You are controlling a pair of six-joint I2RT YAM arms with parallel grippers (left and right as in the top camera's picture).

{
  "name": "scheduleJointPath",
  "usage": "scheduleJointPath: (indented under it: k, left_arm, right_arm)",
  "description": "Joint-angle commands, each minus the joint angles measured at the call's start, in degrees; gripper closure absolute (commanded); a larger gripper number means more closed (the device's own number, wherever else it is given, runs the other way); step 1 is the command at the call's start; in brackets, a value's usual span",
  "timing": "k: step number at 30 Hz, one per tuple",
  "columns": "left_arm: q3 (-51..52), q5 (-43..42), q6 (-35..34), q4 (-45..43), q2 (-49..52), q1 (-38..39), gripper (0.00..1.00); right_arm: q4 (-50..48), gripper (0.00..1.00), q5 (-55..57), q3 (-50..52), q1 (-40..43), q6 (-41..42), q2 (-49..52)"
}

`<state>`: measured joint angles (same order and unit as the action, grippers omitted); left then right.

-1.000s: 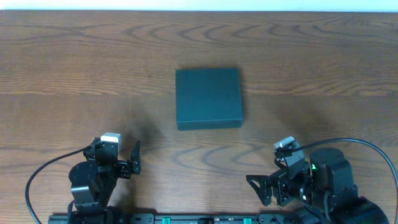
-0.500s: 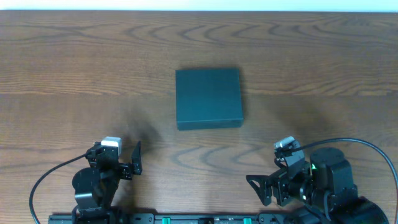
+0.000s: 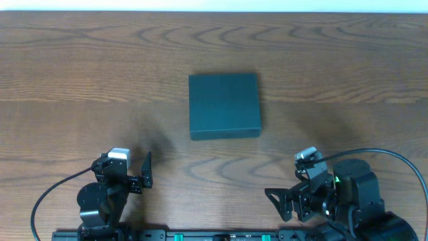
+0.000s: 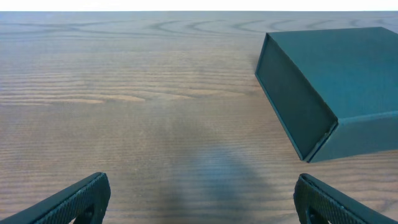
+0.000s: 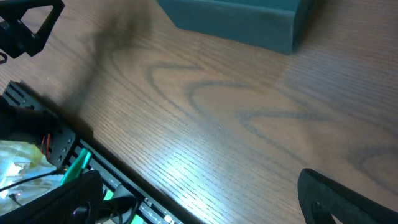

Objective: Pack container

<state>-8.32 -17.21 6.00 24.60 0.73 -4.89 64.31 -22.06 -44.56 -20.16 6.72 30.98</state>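
The container (image 3: 224, 106) is a dark teal square box, closed, lying flat at the middle of the wooden table. The left wrist view shows it at the upper right (image 4: 329, 87). The right wrist view shows its near edge at the top (image 5: 249, 18). My left gripper (image 3: 124, 167) is at the front left, open and empty, its fingers wide apart (image 4: 202, 205) and well short of the box. My right gripper (image 3: 291, 187) is at the front right, open and empty (image 5: 205, 205), and angled toward the left.
A black rail with green parts (image 5: 74, 162) runs along the table's front edge. Something pale and yellowish (image 5: 15, 165) shows below it. Part of the left arm (image 5: 25, 28) appears at the top left of the right wrist view. Bare wood surrounds the box.
My left arm has drawn back slightly toward the front edge. The right arm and the box have not moved.
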Motion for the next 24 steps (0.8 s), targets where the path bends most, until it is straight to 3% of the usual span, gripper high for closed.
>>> scheduleJointPath:
  k: [1,24]
  left_arm:
    - [1.2,-0.8,-0.4,0.1,-0.5,-0.3,0.05]
    - [1.2,-0.8,-0.4,0.1,-0.5,-0.3,0.05]
  right_arm:
    - [0.0,0.01,0.0,-0.7,-0.1,-0.8,-0.3]
    - [-0.2,0.01,0.5,-0.7,-0.1,-1.2,-0.3]
